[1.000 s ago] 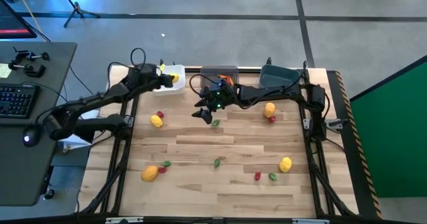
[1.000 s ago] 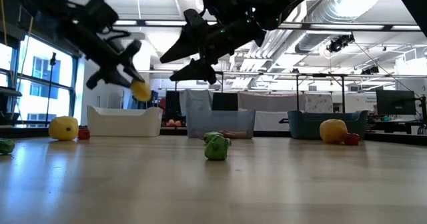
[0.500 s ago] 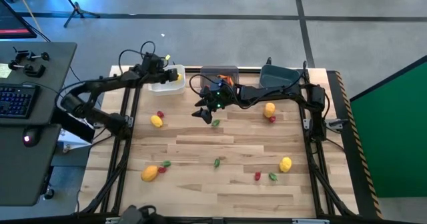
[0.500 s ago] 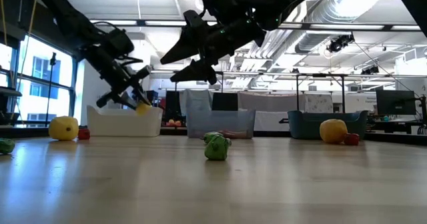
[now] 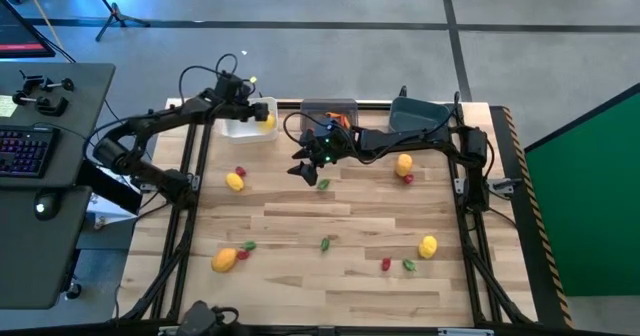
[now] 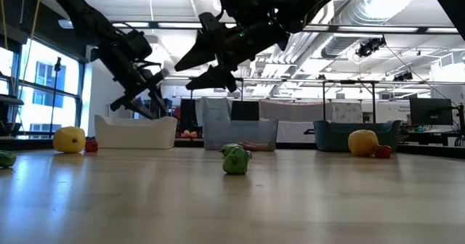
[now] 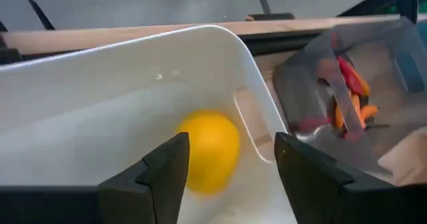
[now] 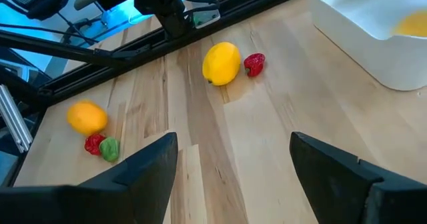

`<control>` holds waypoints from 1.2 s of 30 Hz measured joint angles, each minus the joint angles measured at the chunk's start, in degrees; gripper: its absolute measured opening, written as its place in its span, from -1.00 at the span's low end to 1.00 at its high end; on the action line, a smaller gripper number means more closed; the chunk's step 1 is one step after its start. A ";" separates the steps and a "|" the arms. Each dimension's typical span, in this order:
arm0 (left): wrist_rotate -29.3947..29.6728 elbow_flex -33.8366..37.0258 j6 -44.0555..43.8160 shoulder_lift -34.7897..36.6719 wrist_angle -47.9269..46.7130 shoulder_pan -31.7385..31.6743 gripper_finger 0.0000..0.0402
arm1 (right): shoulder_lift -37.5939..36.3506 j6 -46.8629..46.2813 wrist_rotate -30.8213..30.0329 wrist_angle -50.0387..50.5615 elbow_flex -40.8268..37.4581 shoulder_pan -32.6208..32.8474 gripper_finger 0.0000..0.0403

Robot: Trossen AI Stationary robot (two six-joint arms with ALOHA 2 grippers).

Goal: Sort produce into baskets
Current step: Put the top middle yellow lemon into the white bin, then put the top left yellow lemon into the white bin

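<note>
While my left pincer (image 7: 227, 174) hangs over the white bin (image 5: 248, 119) with its fingers spread and nothing held, a yellow fruit (image 7: 208, 151) lies inside that bin. Next along the desk's (image 5: 330, 221) far edge, the translucent grey bin (image 7: 360, 94) holds what look like slim orange-red pieces (image 7: 350, 94), though its wall blurs them. The dark teal bin (image 5: 418, 114) sits beyond; its contents I cannot make out. My right pincer (image 5: 308, 168) hovers agape above a green bit (image 5: 323, 184), gripping nothing. Other produce lies scattered on the desk.
</note>
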State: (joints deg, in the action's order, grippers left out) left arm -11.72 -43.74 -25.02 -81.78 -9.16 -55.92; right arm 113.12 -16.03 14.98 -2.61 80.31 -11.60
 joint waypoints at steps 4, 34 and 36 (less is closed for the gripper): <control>-0.04 -1.33 3.94 2.43 -3.87 0.04 0.04 | 0.00 0.85 0.00 0.00 0.00 0.02 0.39; -0.34 -4.29 39.02 28.69 -50.68 29.12 -0.02 | 0.00 5.61 0.24 2.49 -0.02 0.00 0.39; 3.09 -4.29 41.99 26.78 -52.29 31.72 -0.03 | 0.00 5.61 0.26 3.33 -0.02 0.02 0.39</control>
State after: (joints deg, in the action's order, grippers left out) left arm -8.63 -48.03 16.97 -54.99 -61.45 -24.20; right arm 113.12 -10.42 15.24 0.72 80.29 -11.57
